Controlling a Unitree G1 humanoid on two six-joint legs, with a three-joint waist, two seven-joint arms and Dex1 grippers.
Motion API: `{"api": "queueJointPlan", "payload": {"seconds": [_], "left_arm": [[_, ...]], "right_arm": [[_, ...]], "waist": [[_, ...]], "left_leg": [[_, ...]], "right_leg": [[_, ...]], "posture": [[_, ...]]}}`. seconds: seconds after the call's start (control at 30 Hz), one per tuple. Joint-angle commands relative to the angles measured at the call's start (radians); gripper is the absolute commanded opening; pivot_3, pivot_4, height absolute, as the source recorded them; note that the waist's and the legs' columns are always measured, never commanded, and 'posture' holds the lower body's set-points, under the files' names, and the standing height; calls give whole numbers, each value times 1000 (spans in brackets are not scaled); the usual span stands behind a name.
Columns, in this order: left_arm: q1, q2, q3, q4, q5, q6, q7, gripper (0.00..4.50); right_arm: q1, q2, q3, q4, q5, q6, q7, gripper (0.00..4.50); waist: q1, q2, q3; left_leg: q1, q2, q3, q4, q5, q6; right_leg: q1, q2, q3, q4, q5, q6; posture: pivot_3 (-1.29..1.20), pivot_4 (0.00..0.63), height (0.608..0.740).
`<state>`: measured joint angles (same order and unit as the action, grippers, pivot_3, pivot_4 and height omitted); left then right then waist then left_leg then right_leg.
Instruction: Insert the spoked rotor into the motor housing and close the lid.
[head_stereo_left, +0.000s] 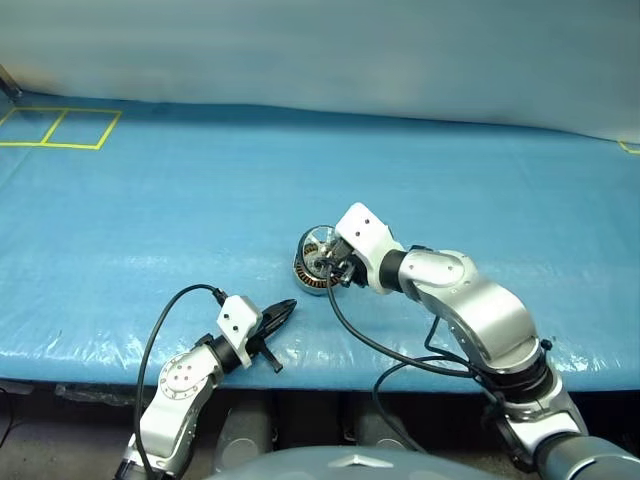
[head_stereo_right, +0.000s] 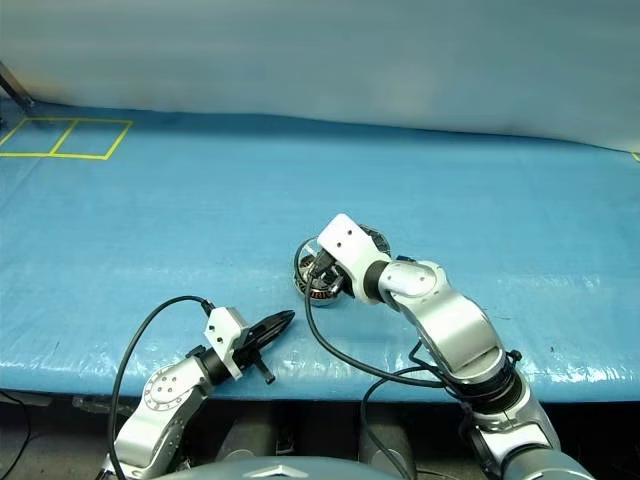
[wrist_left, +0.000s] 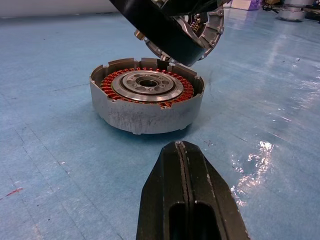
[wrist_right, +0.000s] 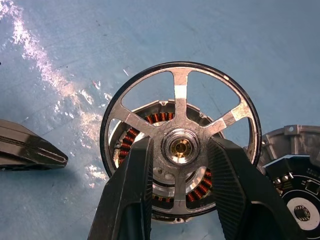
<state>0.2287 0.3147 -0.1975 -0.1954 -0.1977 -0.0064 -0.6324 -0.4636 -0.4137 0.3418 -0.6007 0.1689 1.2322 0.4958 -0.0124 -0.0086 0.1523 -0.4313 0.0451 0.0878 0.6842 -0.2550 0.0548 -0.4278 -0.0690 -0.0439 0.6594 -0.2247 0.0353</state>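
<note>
On the blue-covered counter (head_stereo_left: 150, 220), taken left to right: the left gripper (head_stereo_left: 283, 311) lies low near the front edge, its jaws pressed fully together and holding nothing, its tip aimed toward 1 o'clock at the motor housing (wrist_left: 147, 102). The housing sits flat on the counter near the centre, open, with copper windings and a silver centre exposed.

The right gripper (wrist_right: 177, 165) comes in from 4 o'clock and hangs above the housing. Its jaws stand partly open, clamped on the hub of the spoked rotor (wrist_right: 180, 142). The rotor is airborne and, in the left wrist view, tilted over the housing's far rim, not seated. The lid (wrist_right: 295, 177) lies just beside the housing at its far side, dark face up.

Judgement: the step in hand is insertion. To do it well, level the rotor first, centre hub over the housing's bore, then lower straight. A tilted entry risks the rim catching the housing wall.
</note>
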Motion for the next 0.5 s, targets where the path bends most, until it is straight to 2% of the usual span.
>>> {"api": "queueJointPlan", "payload": {"seconds": [0.03,0.5], "left_arm": [[6,-7,3,-4,-6,-20,3,0],[4,-16,5,6,-3,-30,4,0]], "right_arm": [[-3,-14,-13,2,14,-23,-3,1287],[1,-28,26,58,69,-40,17,1287]], "waist": [[0,0,0],[1,0,0]], "left_leg": [[0,0,0,0,0,0],[0,0,0,0,0,0]], "right_leg": [[0,0,0,0,0,0],[0,0,0,0,0,0]], "posture": [[0,150,740],[0,150,740]]}}
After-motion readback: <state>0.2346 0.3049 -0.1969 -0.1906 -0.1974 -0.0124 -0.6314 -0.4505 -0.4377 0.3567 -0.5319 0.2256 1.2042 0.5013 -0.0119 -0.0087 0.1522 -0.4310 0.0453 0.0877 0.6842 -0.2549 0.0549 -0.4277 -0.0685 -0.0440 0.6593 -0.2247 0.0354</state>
